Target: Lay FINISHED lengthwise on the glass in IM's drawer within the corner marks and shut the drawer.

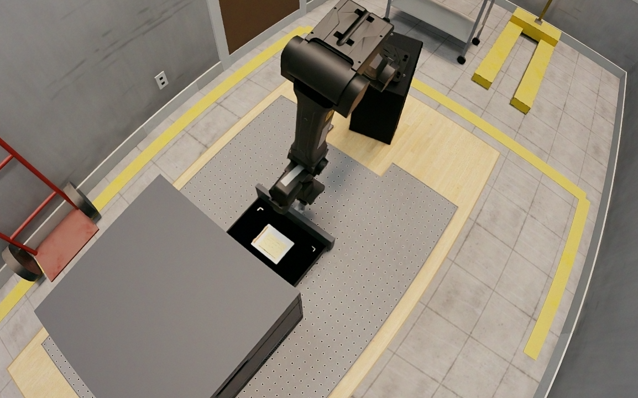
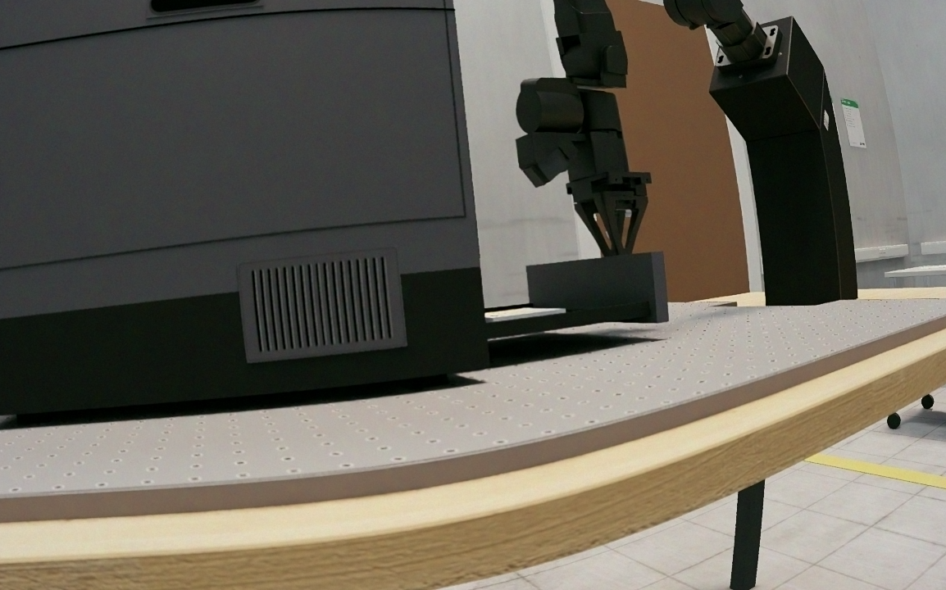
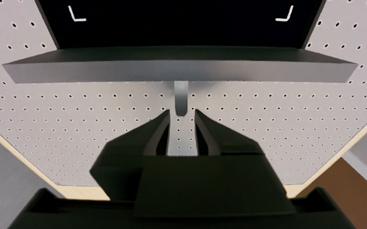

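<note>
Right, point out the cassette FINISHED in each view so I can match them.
Top: FINISHED lies near the centre, on the drawer's black glass.
Exterior: a thin pale slab right of centre, seen nearly edge-on.
Wrist: not in it.
Shared landmark: the drawer's grey front panel.
</note>
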Motion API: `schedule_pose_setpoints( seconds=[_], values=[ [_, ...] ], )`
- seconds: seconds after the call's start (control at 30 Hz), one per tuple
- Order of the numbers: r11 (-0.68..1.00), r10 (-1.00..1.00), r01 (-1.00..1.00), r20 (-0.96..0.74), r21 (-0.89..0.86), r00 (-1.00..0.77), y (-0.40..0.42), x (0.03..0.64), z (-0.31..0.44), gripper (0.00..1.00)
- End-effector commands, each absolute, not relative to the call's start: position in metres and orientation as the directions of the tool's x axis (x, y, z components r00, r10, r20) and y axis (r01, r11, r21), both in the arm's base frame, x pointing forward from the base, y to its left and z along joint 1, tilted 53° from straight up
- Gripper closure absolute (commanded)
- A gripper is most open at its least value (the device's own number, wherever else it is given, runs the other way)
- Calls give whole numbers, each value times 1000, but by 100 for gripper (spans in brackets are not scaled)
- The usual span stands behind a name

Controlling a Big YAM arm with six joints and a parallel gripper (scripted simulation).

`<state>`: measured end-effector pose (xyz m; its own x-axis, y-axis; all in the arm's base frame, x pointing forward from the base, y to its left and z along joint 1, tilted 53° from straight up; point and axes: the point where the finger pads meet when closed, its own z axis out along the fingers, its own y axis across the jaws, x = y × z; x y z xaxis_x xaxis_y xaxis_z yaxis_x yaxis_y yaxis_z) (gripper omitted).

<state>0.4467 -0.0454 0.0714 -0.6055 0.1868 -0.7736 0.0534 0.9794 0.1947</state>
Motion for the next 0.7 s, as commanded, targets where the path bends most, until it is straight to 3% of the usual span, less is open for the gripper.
schedule_pose_setpoints(
  seconds=[0.0, 0.67],
  values=[
    [979, 187, 47, -781, 199, -596, -41, 454, 72, 74],
    [979, 187, 47, -781, 199, -596, -38, 473, 57, 74]
  ],
)
